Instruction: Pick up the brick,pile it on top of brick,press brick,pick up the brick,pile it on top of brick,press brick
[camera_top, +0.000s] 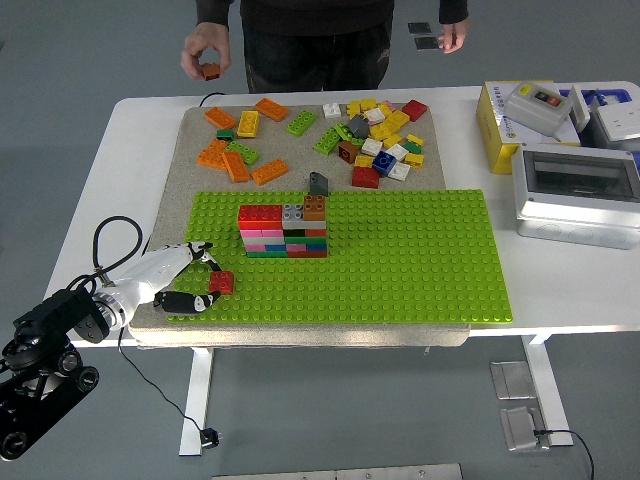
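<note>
L hand (190, 280) low at near-left corner of green baseplate (420, 270), thumb and fingers pinching small red brick (221, 282) sitting on the plate's studs; grip looks set for lift toward brick stack (283, 230), up-right, apart. Person's hand (205, 55) at far side holds a brown brick (211, 71) off table. Loose bricks (375, 135) wait on mat.

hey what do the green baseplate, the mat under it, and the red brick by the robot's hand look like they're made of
Green baseplate: looks like hard moulded plastic, with even rows of studs and a slight sheen. Mat: a matte, speckled beige slab, perhaps felt or cork; the look leaves it open. Red brick: apparently glossy moulded plastic, solid colour with crisp edges, at the fingertips of the left hand.
</note>
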